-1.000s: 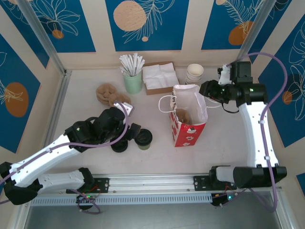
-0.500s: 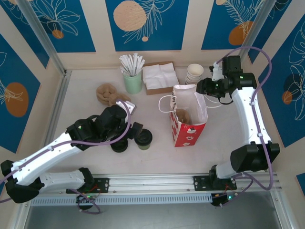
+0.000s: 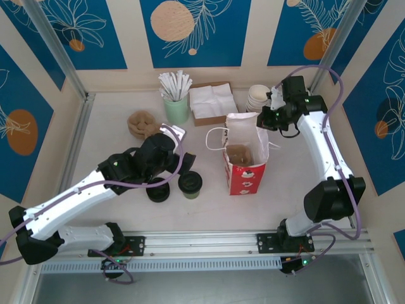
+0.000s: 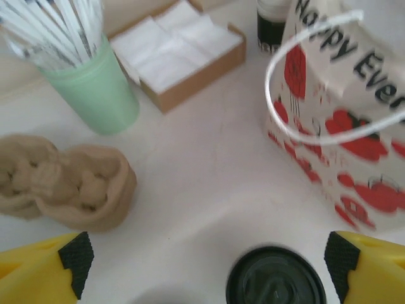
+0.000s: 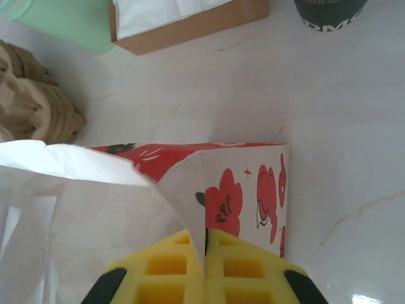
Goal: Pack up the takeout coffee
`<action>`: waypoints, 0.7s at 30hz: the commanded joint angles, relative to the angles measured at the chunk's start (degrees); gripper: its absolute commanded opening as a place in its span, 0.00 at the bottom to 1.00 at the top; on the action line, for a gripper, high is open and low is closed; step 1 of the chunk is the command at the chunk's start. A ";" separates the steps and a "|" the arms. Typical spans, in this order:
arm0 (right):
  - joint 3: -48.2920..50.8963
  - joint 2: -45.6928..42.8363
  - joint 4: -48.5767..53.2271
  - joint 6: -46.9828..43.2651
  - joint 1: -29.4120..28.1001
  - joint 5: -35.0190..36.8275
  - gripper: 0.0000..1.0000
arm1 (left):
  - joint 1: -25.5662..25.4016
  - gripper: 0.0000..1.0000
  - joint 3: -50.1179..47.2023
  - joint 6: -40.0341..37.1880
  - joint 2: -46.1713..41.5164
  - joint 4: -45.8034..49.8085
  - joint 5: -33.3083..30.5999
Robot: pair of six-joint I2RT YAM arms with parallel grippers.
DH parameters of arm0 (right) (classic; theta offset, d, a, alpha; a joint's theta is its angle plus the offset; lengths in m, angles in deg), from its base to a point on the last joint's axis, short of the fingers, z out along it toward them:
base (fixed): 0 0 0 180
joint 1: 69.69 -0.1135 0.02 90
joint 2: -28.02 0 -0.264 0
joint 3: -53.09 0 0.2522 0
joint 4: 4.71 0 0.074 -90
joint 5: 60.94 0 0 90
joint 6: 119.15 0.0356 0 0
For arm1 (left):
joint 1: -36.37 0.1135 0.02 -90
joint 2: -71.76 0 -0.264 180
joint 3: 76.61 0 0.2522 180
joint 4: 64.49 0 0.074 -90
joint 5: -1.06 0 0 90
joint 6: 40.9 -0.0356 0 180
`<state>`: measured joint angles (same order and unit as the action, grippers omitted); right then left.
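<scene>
- Right pincer (image 5: 204, 269): yellow fingers pressed together on the top edge of one wall of the red paper gift bag with poppy print (image 5: 248, 193); the white inner wall of the bag runs into the seam between them. In the top view this pincer (image 3: 269, 118) sits at the bag's upper right rim.
- Left pincer (image 4: 209, 258): spread wide and holding nothing, with one black-padded yellow finger at each bottom corner of its wrist view. In the top view it (image 3: 183, 162) hangs left of centre.
- Takeout coffee, a small dark olive-green paper cup with a round black lid (image 3: 190, 183): upright on the tabletop (image 3: 285, 190), just below the left pincer and left of the bag (image 3: 243, 174), apart from it. In the left wrist view its lid (image 4: 276, 280) lies at the bottom edge between the fingers, nearer the right-hand one; no contact seen.
- Low black round piece (image 3: 158, 192): just left of the coffee.
- Bag stands upright with its mouth open; a brown item (image 3: 240, 154) shows inside and a white cord handle (image 4: 304, 76) loops at its left side.
- Brown moulded pulp cup carrier (image 3: 142, 123): upper left of the left pincer.
- Back row, left to right: mint-green cup of white paper-wrapped straws (image 3: 176, 109), shallow brown box of white napkins (image 3: 209, 101), stack of white lidless paper cups (image 3: 257, 97).
</scene>
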<state>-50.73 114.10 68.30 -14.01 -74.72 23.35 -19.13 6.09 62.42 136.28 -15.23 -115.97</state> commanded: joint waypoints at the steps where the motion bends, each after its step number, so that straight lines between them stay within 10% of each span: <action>1: 4.34 -6.47 -5.65 4.70 -0.57 -3.67 0.00 | 3.19 0.97 -4.49 -2.53 -2.03 -12.13 -3.38; 21: 22.72 -29.62 -21.36 18.88 -10.75 5.27 0.00 | 9.37 0.96 -0.38 0.52 -2.27 -2.04 4.82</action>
<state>-29.11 86.69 50.53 3.32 -84.60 26.06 -10.02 3.91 63.52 134.50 -22.18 -114.85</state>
